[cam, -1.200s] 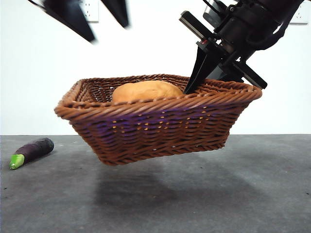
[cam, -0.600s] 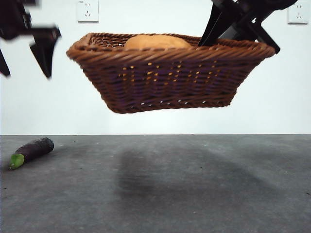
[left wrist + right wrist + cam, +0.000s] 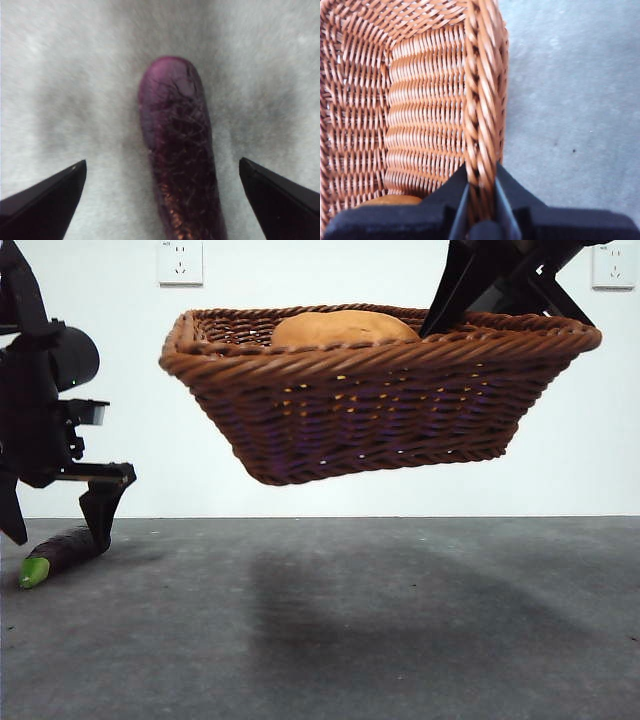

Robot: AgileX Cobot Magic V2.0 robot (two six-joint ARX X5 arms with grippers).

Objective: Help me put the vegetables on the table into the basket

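The brown wicker basket (image 3: pixel 380 390) hangs high above the table, held by its right rim. My right gripper (image 3: pixel 481 187) is shut on that rim (image 3: pixel 482 100). The orange-brown potato (image 3: pixel 345 328) lies inside the basket; its edge shows in the right wrist view (image 3: pixel 390 200). The dark purple eggplant (image 3: pixel 62 552) with its green end lies on the table (image 3: pixel 400 640) at the far left. My left gripper (image 3: pixel 160 175) is open, its jaws on either side of the eggplant (image 3: pixel 180 150) just above it. The corn cob is out of view.
A white wall with two power sockets (image 3: pixel 180 262) stands behind the table. The basket's shadow falls on the table's middle.
The basket has risen and shifted a little to the right with the potato in it. My left gripper has come down at the far left over the eggplant.
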